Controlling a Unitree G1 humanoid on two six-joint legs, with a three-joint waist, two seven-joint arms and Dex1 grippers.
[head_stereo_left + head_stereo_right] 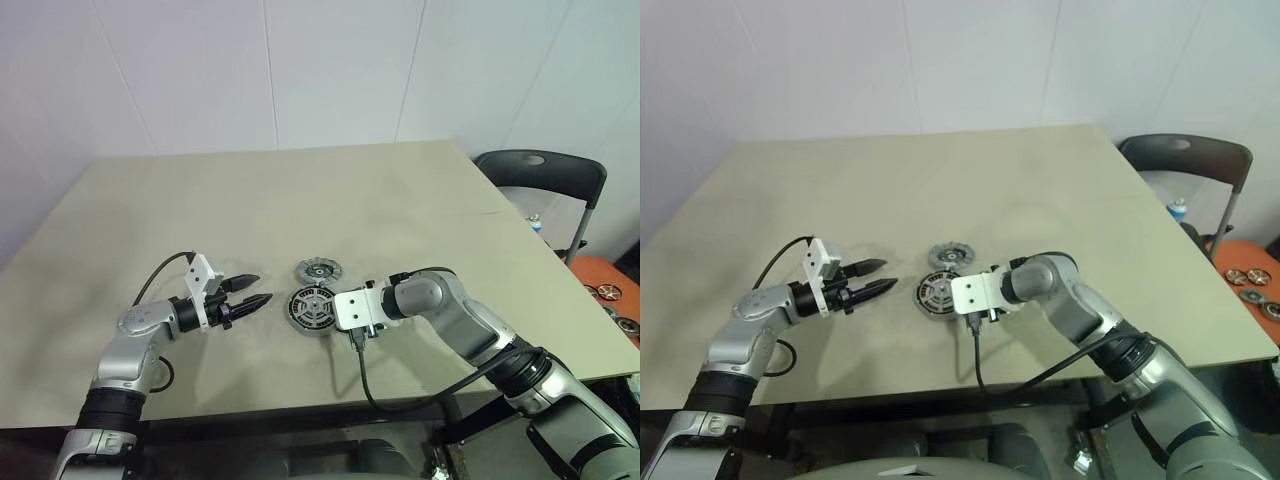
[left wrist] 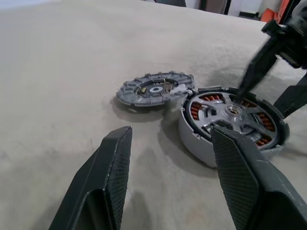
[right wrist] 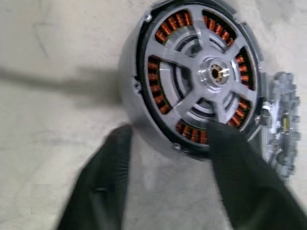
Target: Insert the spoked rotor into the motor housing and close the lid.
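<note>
Already the spoked rotor (image 3: 201, 81) is seated in the motor housing (image 2: 192, 139); the lid (image 2: 153, 89) lies beside it, the right pincer (image 3: 168, 143) spread over the rim, the left pincer (image 1: 247, 291) held spread aside.

No legible text, labels, brand marks, numbers or signs on anything in view. Checked the motor housing (image 3: 144, 96), the spoked rotor (image 3: 201, 76) seated in it, and the grey lid (image 2: 156, 88) lying beside it on the table (image 1: 300, 190): bare metal and copper windings, no readable print. The small board in the lid's centre carries marks too small to make out. White brackets on both wrists are plain.
</note>
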